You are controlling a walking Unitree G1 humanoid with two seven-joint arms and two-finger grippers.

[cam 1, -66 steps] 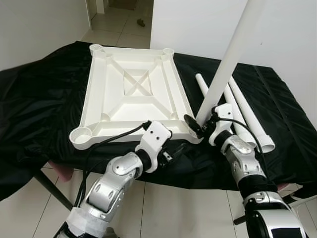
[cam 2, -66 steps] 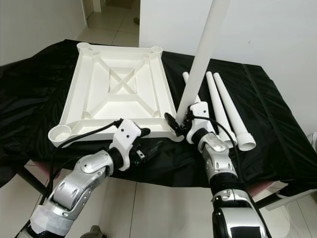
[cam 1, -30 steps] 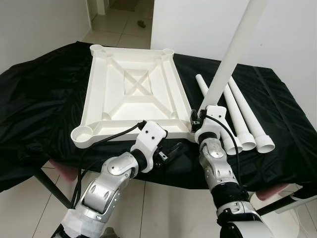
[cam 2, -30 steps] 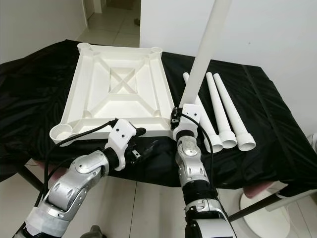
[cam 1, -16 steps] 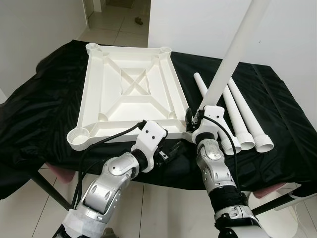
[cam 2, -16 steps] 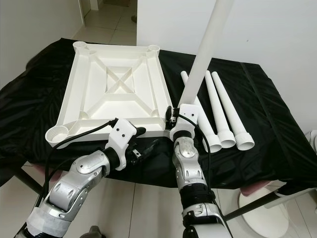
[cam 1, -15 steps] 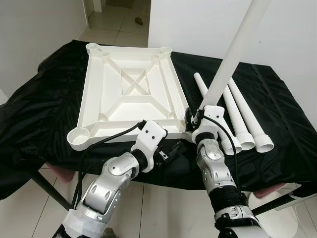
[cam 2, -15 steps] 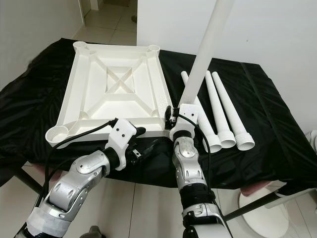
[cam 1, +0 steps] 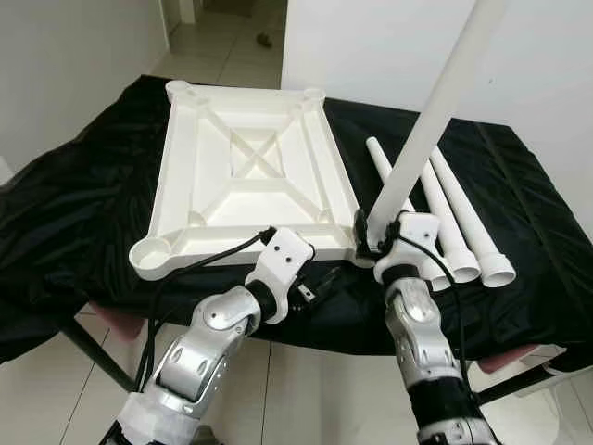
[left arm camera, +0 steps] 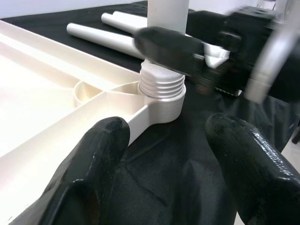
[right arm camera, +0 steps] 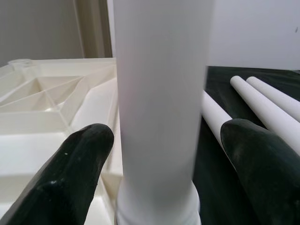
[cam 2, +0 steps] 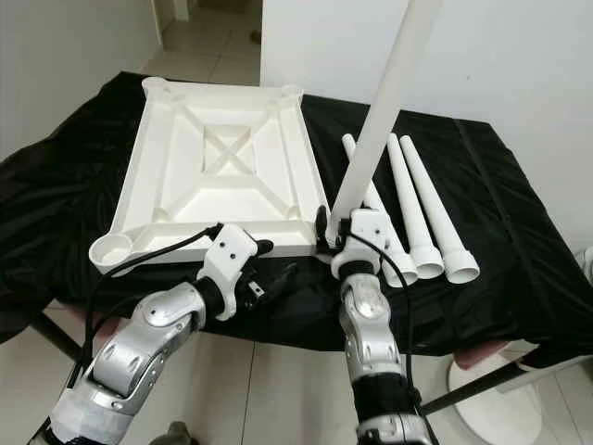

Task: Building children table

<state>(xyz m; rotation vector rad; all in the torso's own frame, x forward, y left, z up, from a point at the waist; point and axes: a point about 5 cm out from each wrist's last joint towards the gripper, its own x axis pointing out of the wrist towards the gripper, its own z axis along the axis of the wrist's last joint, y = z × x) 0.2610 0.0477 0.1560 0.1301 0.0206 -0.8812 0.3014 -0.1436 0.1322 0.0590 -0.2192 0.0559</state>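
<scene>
White tabletop (cam 1: 248, 176) upside down on black cloth (cam 1: 74, 204). White leg (cam 1: 435, 111) upright in near right corner socket (left arm camera: 161, 91), threads showing. Right gripper (right arm camera: 159, 140) at leg base, fingers spread either side, contact unclear. Left gripper (left arm camera: 171, 145) low at near edge, fingers spread, gripping nothing. Three spare legs (cam 1: 445, 218) lie side by side just right of tabletop. Tiled floor (cam 1: 232, 46) beyond.

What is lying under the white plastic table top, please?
A black cloth lies under the upside-down white plastic table top and spreads out around it. What supports the cloth beneath the table top is covered and cannot be seen.
</scene>
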